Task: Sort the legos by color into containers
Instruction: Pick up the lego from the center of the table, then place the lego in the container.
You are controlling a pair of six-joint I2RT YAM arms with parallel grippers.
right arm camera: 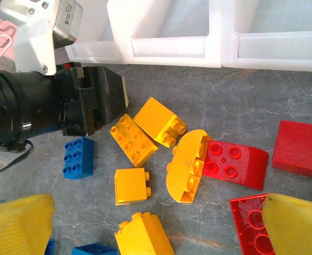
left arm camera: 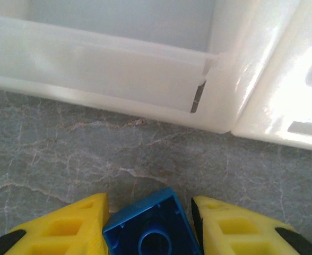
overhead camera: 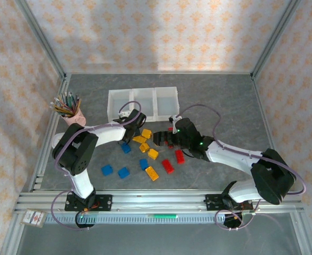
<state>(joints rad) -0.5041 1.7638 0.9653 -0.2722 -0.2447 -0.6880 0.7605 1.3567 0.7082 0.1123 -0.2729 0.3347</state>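
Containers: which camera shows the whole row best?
Top external: all three containers appear whole, side by side. Left wrist shows one near wall and a corner up close; right wrist shows the near walls, tops cropped.

Robotics lab cell: aluminium-extrusion frame (overhead camera: 42,37), patterned panels (overhead camera: 156,32) left, right and far, grey marbled tabletop (overhead camera: 225,101), left arm (overhead camera: 74,151) and right arm (overhead camera: 267,178) bolted to near rail (overhead camera: 156,201).
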